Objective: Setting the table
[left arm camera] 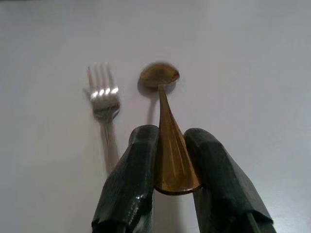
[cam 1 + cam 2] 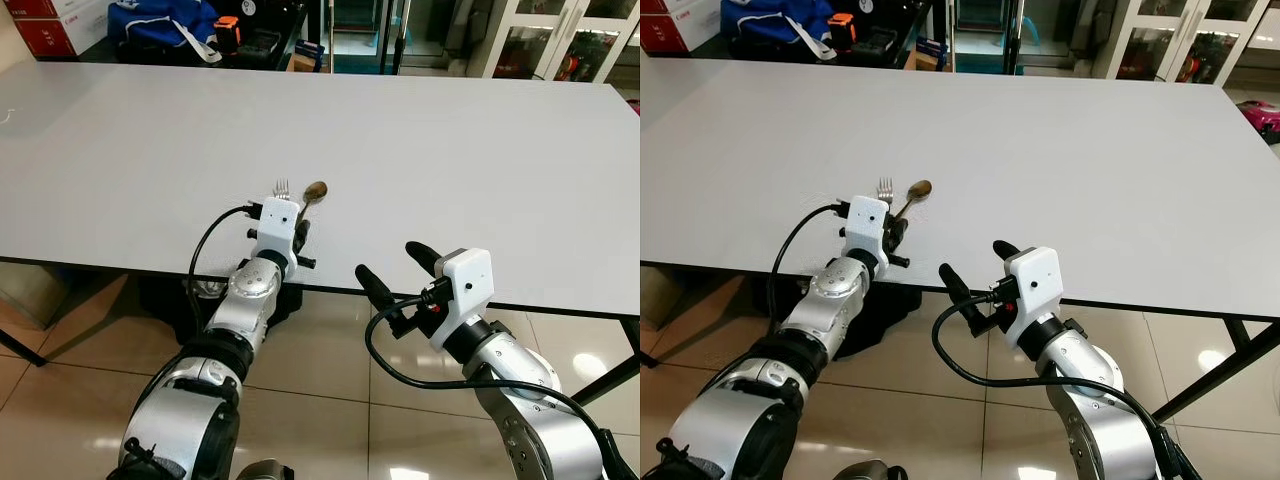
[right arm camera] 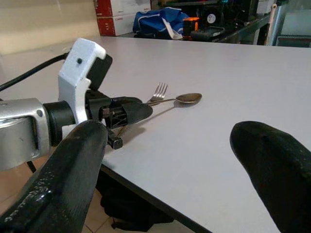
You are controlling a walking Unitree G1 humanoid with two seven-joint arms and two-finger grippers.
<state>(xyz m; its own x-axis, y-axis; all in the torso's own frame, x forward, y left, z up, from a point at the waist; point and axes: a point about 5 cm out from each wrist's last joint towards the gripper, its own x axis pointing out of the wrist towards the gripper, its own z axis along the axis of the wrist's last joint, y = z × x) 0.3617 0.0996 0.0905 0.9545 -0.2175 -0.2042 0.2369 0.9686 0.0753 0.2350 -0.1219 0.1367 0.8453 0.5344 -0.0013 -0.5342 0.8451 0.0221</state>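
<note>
A bronze spoon (image 2: pixel 315 191) is held with its handle raised off the white table (image 2: pixel 420 150) near its front edge, bowl pointing away from me. A silver fork (image 2: pixel 282 189) lies just to its left, tines away. My left gripper (image 1: pixel 170 170) is just above the table with its fingers shut on the spoon's handle (image 1: pixel 171 165); the fork (image 1: pixel 103 99) lies beside it, untouched. My right gripper (image 2: pixel 395 270) hangs open in the air just off the table's front edge, to the right of the cutlery, holding nothing.
The wide table top stretches away on all sides of the cutlery. Behind its far edge stand a blue bag (image 2: pixel 165 20), red-and-white boxes (image 2: pixel 45 30) and glass doors (image 2: pixel 560 40). Tiled floor (image 2: pixel 330 400) lies below the front edge.
</note>
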